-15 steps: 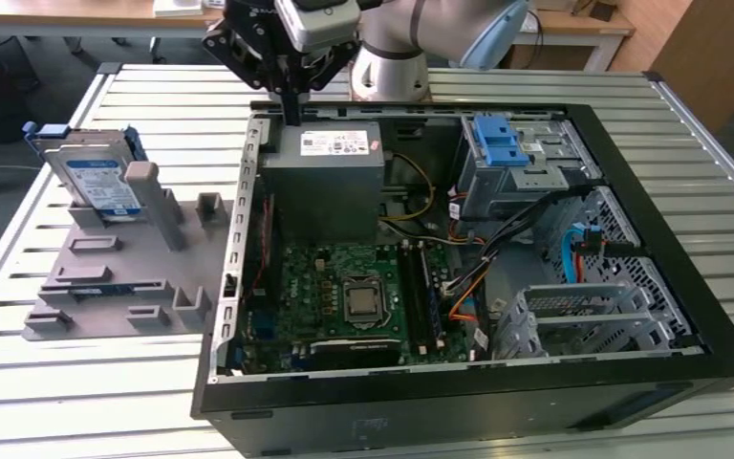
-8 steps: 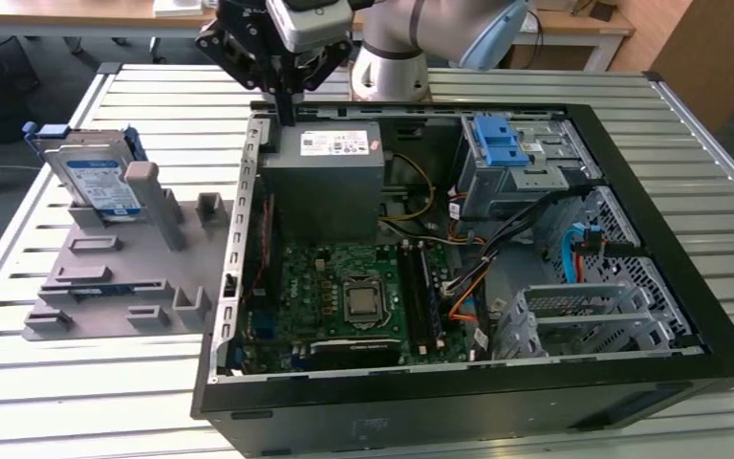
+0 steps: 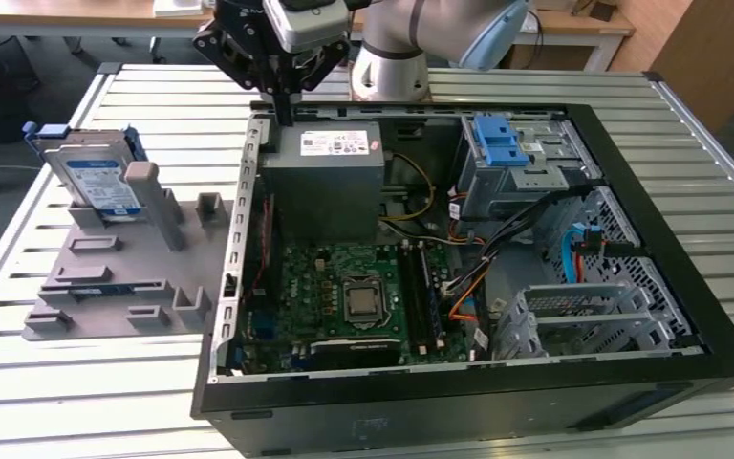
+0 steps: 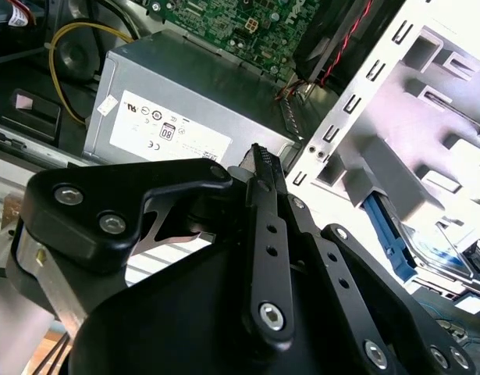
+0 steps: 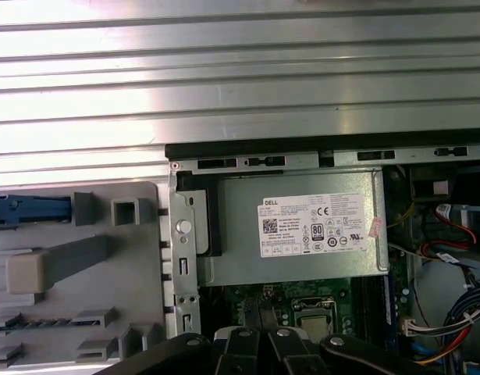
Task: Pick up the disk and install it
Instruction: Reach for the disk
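Slatted silver metal table [image 3: 74, 402] carries an open black computer tower case [image 3: 722, 349] lying on its side and, at the exterior view's left, a grey plastic fixture plate [image 3: 112, 287]. The disk [image 3: 97, 177], a flat silver hard drive with a blue-and-white label and a blue plastic bracket, stands on edge at the far end of that plate, well apart from the gripper. The black two-finger gripper [image 3: 286, 117] hangs over the case's far corner at the exterior view's left, just beside the grey metal power-supply box [image 3: 329, 182], fingers pressed together with nothing between them.
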Controlling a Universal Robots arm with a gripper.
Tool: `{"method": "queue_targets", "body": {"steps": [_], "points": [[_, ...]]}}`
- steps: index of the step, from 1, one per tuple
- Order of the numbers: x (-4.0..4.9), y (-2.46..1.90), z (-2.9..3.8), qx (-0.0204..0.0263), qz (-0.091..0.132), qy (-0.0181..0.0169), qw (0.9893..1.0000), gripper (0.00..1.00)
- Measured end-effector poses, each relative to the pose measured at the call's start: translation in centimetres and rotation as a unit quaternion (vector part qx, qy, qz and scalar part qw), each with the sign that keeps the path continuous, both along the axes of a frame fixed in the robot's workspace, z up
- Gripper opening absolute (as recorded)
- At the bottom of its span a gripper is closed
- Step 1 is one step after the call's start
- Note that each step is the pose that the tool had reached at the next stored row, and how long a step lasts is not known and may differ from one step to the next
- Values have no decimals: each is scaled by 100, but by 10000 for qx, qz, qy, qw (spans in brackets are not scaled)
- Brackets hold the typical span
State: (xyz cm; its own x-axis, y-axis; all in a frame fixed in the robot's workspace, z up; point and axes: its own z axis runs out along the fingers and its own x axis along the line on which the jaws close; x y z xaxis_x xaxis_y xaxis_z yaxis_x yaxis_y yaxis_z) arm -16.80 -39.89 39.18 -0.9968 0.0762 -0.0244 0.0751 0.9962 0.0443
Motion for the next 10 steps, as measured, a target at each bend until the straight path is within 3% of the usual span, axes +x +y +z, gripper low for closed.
{"method": "queue_targets", "body": {"steps": [10], "points": [[-31,0,-3,0,0,0,10000,11]]}}
